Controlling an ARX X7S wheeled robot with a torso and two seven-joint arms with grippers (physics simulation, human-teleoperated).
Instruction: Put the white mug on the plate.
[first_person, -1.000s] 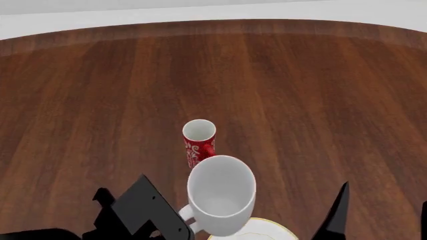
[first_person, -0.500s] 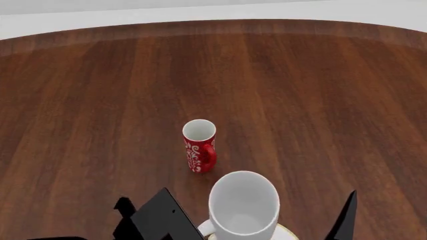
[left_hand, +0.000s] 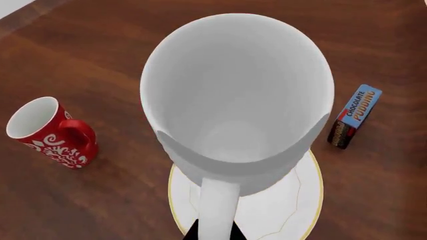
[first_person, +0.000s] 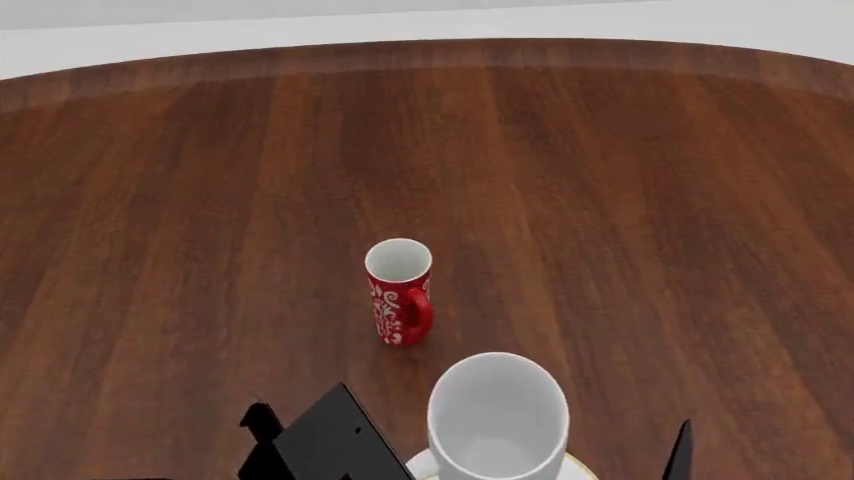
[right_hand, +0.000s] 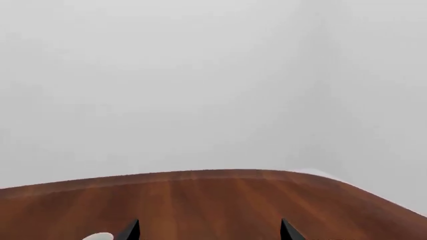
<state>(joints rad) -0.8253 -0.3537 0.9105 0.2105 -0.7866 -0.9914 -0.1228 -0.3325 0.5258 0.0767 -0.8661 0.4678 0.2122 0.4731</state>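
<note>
Left gripper grips the white mug by its loop handle: in the left wrist view two dark fingertips sit either side of the handle's lower end, closed on it. Mug is upright, mouth open to the camera, and sits over the plate, whose gold-yellow rim shows around the mug's base on both sides. Whether the base touches the plate or hangs just above it cannot be read from these views; the mug body hides the contact. Head view agrees: white mug at the near edge of the table, a sliver of plate beneath it, left arm's black links just beside it. Red mug stands upright, apart from the white mug and farther out on the table. A chocolate pudding box lies near the plate, clear of its rim. Right gripper shows only two fingertips set well apart, nothing between them, pointing over the table's far edge; idle. Judgement: transport step is essentially done, placement step in hand. Next move calls for a short straight lowering until the base seats flat, roughly centred within the rim, then parting the fingers and drawing back along the handle's line so the mug is not tipped or dragged.
</note>
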